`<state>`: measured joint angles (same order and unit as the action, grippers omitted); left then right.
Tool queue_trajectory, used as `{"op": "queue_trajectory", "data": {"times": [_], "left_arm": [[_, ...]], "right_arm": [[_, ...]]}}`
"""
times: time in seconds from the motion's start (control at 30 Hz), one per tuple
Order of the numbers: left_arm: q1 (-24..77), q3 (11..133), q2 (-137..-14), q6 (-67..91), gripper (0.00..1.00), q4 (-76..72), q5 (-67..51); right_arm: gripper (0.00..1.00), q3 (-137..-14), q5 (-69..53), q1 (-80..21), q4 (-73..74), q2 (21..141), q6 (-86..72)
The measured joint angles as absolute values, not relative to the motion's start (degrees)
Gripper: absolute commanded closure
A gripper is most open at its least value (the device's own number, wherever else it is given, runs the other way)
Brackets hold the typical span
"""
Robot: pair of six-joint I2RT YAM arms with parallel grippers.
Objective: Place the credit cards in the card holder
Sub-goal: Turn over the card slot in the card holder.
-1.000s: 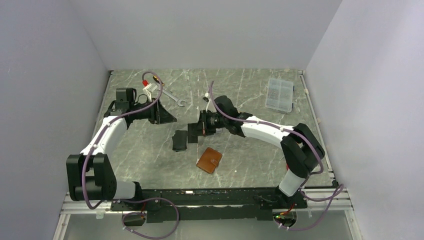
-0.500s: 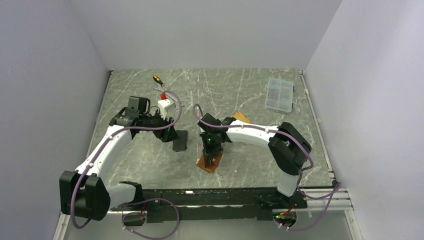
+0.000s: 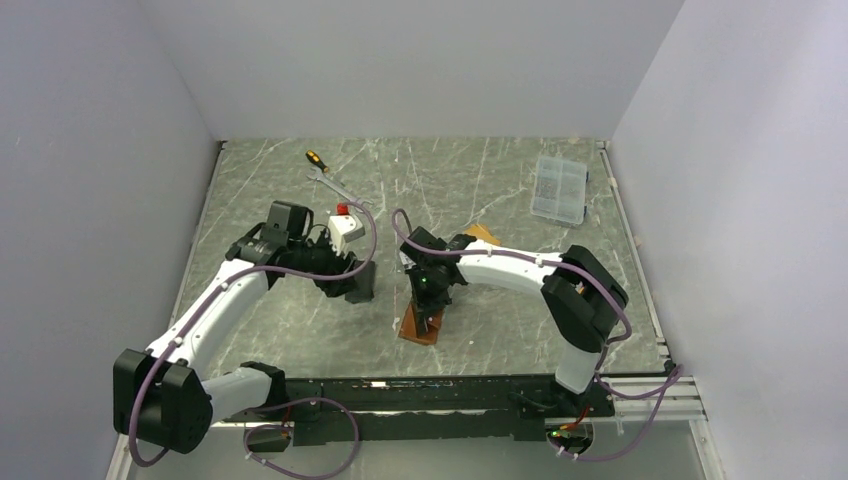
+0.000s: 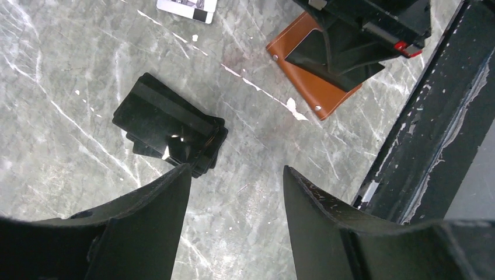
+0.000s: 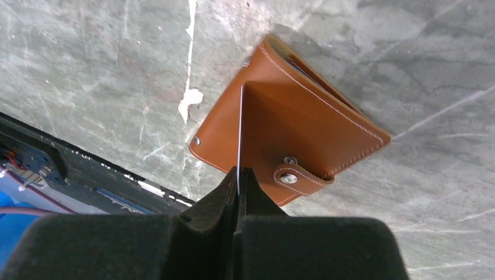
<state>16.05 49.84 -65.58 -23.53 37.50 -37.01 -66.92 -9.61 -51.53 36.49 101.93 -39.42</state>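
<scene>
The tan-brown card holder (image 5: 315, 128) lies closed on the marble table, its snap strap unfastened. It also shows in the top view (image 3: 412, 329) and the left wrist view (image 4: 303, 81). My right gripper (image 5: 238, 173) is shut on a thin credit card (image 5: 240, 128), seen edge-on and held upright just above the holder's cover (image 3: 426, 298). My left gripper (image 4: 235, 174) is open and empty, hovering low beside the black pouch (image 4: 169, 125). A gold card (image 3: 483, 235) lies behind the right arm. A silver-grey card (image 4: 187, 6) lies beyond the pouch.
A clear parts box (image 3: 560, 188) sits at the back right. A wrench and a screwdriver (image 3: 318, 163) lie at the back left. The black front rail (image 4: 432, 134) runs close to the card holder. The left gripper (image 3: 352, 283) overlaps the black pouch (image 3: 365, 290).
My right gripper swung from the table's middle down over the card holder with the card. My left gripper moved nearer, beside the black pouch.
</scene>
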Motion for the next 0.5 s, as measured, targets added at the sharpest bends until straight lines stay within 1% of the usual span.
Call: {"op": "queue_trajectory", "data": {"times": [0.3,0.5], "left_arm": [[17.45,49.08,-64.97,-26.09,0.36,37.47,-34.37],[17.45,48.95,-64.97,-26.96,0.37,37.60,-33.47]], "right_arm": [[1.00,-65.82,-13.41,-49.01,38.50,101.10,-38.92],[1.00,-67.85,-10.41,-49.12,43.62,101.36,-37.89]]}}
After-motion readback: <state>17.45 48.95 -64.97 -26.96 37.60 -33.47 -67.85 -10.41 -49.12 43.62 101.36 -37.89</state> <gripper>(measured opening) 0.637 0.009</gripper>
